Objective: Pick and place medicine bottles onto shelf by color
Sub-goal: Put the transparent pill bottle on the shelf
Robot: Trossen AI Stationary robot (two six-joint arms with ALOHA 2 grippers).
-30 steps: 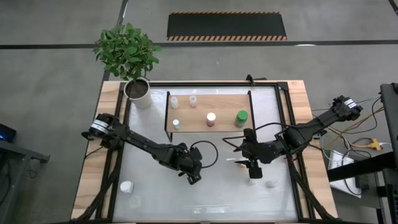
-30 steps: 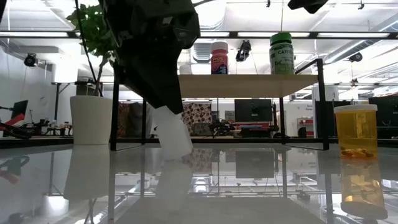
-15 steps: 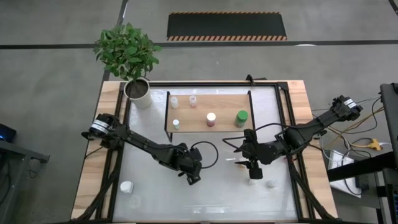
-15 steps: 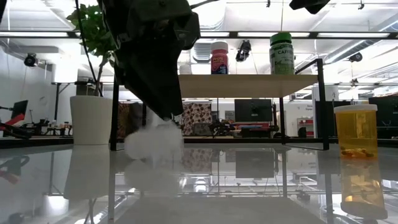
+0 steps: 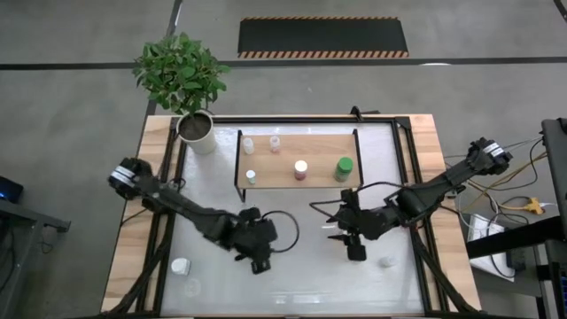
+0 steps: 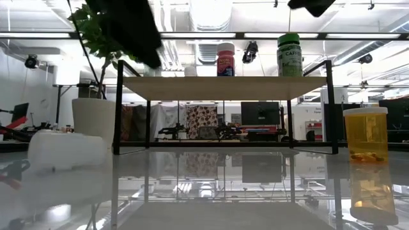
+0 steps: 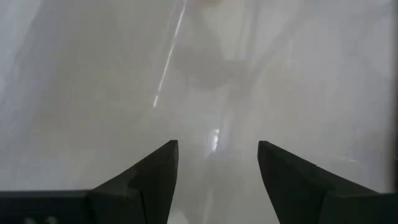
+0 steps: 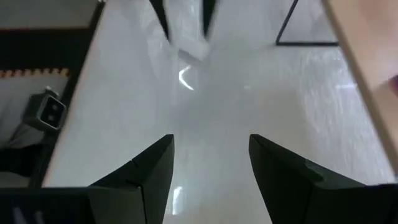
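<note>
A white bottle [image 6: 67, 150] lies on its side on the glossy table top, left in the low view, touched by nothing. My left gripper [image 5: 257, 261] hangs open above the table [image 7: 214, 155], with nothing between its fingers. My right gripper [image 5: 356, 251] is open too [image 8: 208, 162], high over the table's right half and empty. An orange bottle [image 6: 365, 134] stands upright to the right. The shelf [image 5: 297, 158] carries several upright bottles, among them a green-capped one [image 5: 343, 166] and a pinkish one [image 5: 300, 169].
A potted plant [image 5: 196, 127] stands at the far left corner beside the shelf. Two small white bottles [image 5: 181, 265] [image 5: 192, 286] sit near the near left corner, and another [image 5: 386, 261] just right of my right gripper. Bare table lies between the two grippers.
My left gripper has let go of the white bottle it held upright on the table. It has risen and moved toward the table's left and near edges. The bottle has fallen and come to rest on its side farther left. My right gripper has shifted slightly toward the near edge.
</note>
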